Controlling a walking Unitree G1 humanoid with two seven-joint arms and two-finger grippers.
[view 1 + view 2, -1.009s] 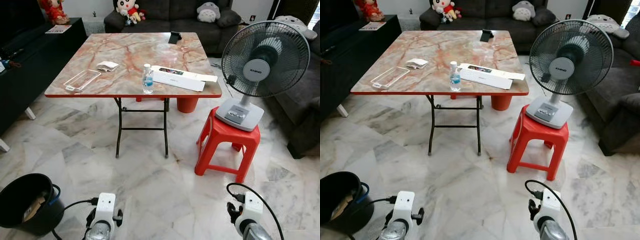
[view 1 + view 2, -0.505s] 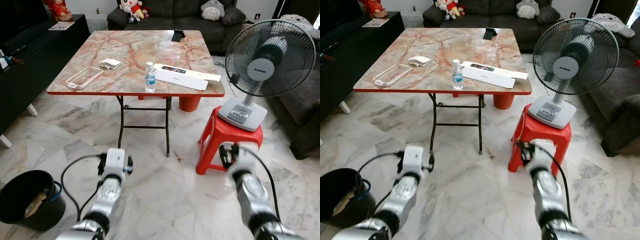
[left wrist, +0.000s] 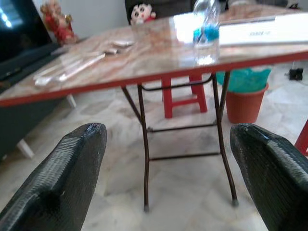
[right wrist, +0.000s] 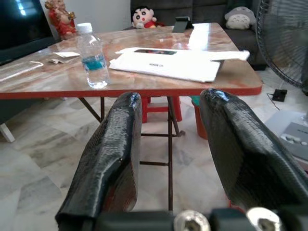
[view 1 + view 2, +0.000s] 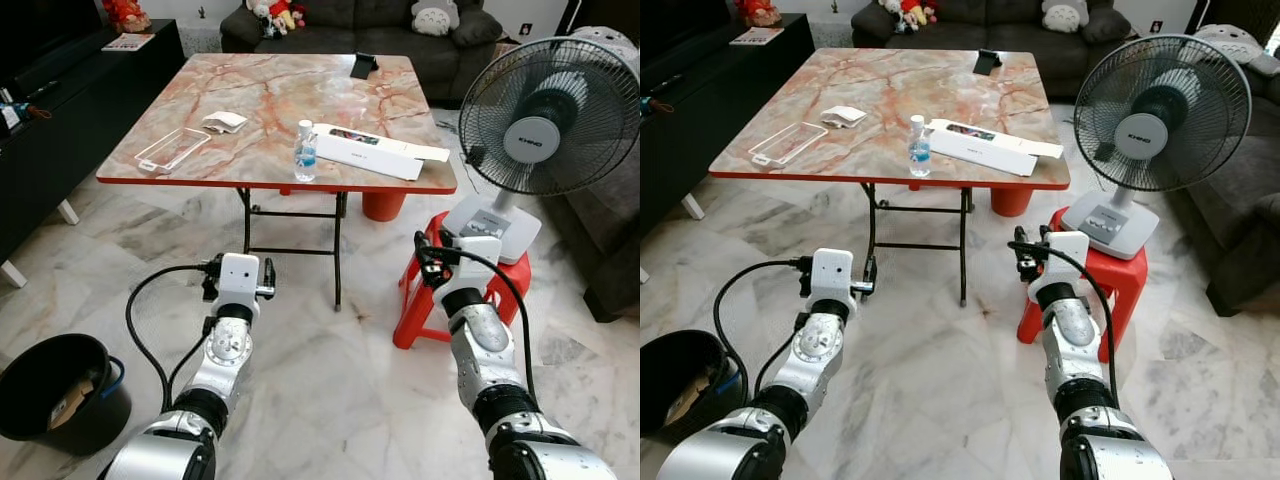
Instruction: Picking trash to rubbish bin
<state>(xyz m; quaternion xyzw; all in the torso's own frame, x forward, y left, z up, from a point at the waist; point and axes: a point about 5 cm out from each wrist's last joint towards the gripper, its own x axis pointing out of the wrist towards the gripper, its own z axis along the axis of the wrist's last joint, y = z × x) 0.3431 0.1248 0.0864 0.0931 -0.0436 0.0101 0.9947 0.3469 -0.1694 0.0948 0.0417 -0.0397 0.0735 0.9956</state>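
We see both arms raised over the marble floor [image 5: 330,380], pointing at the tabletop [image 5: 270,100] ahead. The left tool [image 3: 159,187] holds nothing, its fingers [image 3: 62,178] spread wide apart. The right tool [image 4: 171,173] is also empty, its fingers [image 4: 113,159] parted by a narrower gap.

On the tabletop a bottle [image 5: 305,152] with a blue label stands upright near the front edge, about midway along it. Just beside it, toward the fan, lies a long white box [image 5: 375,152] with its flap open. Toward the left sit a clear plastic tray [image 5: 173,150] and a small folded white packet [image 5: 225,121] (possibly paper; we cannot tell at this range). A dark object [image 5: 362,66] rests near the far edge.

A black bin [image 5: 62,385] stands on the floor at the robot's left, well apart from the tabletop, with a brownish scrap inside. A fan [image 5: 540,110] sits on a red stool [image 5: 425,290] to the right. An orange bucket [image 5: 381,205] with a green liner stands on the floor beyond the tabletop's legs.
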